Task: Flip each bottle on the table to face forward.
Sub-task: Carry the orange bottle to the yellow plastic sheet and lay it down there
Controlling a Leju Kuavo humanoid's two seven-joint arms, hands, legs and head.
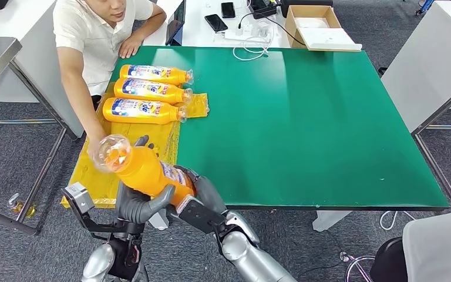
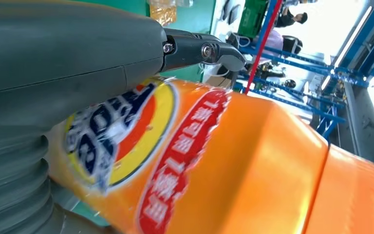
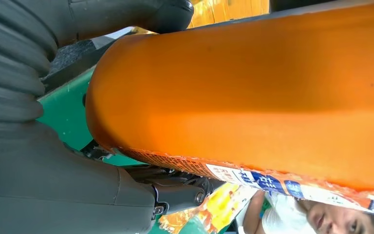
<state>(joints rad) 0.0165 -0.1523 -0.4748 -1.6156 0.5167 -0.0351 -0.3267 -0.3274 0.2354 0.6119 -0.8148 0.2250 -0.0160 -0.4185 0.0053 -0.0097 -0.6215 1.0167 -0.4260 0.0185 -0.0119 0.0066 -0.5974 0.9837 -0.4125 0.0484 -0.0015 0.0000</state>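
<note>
Orange bottle | left hand and right hand both grip it (tilted, raised) | green table

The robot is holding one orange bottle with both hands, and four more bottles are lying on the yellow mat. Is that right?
Not quite. The head view shows three bottles lying in a row on the yellow mat, not four. The rest is right: the left hand and the right hand hold one orange bottle together.
</note>
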